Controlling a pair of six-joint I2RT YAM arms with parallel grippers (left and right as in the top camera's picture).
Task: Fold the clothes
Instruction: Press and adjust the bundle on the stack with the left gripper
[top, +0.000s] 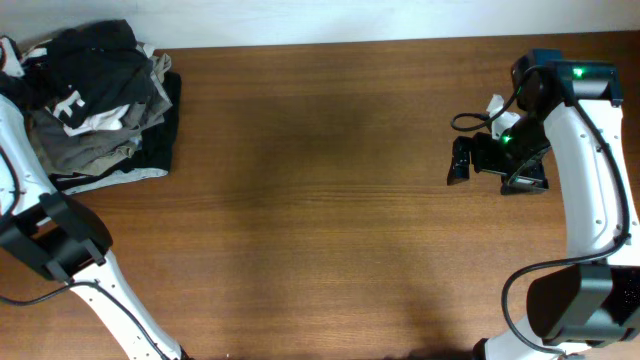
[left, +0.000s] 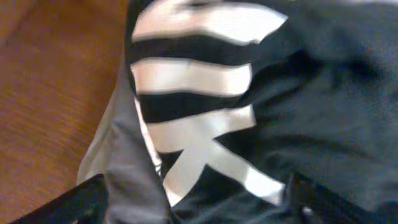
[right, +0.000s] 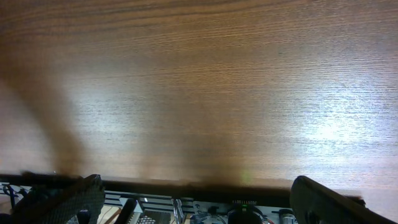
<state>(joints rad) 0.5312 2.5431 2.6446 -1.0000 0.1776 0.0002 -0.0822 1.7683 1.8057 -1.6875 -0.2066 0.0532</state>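
Observation:
A heap of dark and grey clothes lies at the table's far left corner. On top is a black garment with white stripes. It fills the left wrist view, with a grey garment under it. My left gripper is open, just above the black garment, with a finger on each side. In the overhead view it is mostly out of frame at the left edge. My right gripper is open and empty over bare wood at the right. It also shows in the right wrist view.
The brown wooden table spans the view. Its edge shows in the right wrist view, with dark equipment below it. A white wall runs along the far edge. The right arm's base stands at the front right.

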